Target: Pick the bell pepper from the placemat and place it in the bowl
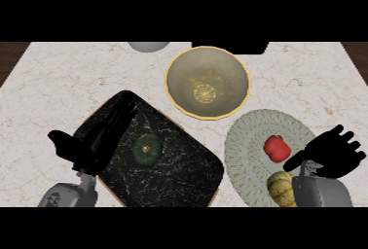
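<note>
The red bell pepper (276, 148) lies on the round pale woven placemat (248, 131) at the right. Just right of the pepper is my right hand (332, 154), open, fingers spread; its thumb points toward the pepper and stops short of it. The bowl (208, 82), with a yellow rim and a dull olive inside, stands behind the placemat at the middle back and holds nothing. My left hand (78, 148) rests open at the left, over the edge of a black tray.
A black marbled tray (179, 170) lies tilted at left centre with a dark green round vegetable (146, 149) on it. A yellowish ribbed squash (282, 188) sits on the placemat's near part. A grey round object (149, 46) and a black object (230, 47) stand at the back edge.
</note>
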Available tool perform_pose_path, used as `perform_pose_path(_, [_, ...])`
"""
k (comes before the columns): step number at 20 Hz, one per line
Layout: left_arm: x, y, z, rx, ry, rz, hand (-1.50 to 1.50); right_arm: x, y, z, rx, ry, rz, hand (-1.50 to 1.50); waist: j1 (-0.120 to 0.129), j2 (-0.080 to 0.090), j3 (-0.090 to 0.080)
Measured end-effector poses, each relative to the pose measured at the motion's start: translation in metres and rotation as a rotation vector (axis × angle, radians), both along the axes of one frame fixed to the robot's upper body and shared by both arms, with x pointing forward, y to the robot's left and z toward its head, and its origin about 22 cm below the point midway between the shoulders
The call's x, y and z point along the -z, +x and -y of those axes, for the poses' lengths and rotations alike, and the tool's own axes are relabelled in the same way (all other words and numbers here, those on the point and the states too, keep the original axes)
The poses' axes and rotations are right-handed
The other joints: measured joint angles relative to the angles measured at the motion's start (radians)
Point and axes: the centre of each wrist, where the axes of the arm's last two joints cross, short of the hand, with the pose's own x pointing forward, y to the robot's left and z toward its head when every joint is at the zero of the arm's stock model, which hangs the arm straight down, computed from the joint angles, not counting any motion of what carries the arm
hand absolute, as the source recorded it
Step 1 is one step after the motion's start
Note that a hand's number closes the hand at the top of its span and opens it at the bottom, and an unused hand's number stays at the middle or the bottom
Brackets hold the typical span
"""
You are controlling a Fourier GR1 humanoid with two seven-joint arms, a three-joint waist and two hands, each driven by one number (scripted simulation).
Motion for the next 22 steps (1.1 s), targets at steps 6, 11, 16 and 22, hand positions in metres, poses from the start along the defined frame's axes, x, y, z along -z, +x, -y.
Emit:
perform_pose_path(6, [-0.004,0.003,-0.003,-0.002,-0.003,0.008,0.0,0.004,-0.002,0.008,0.016,0.004,0.018,1.5,-0.001,-0.003,-0.004])
perform_pose_path(11, [-0.002,0.005,0.0,-0.004,-0.007,0.003,0.0,0.005,0.002,0.009,-0.027,-0.013,0.023,1.5,-0.001,-0.003,-0.003])
perform_pose_path(16, [0.002,0.008,0.006,0.005,0.001,0.003,0.0,0.01,0.005,0.008,-0.055,-0.029,0.03,1.5,0.0,-0.007,-0.007])
perform_pose_path(22, [0.001,0.007,-0.001,-0.002,-0.002,0.003,0.0,0.013,0.011,0.007,-0.078,-0.069,0.016,1.5,0.001,-0.007,-0.007])
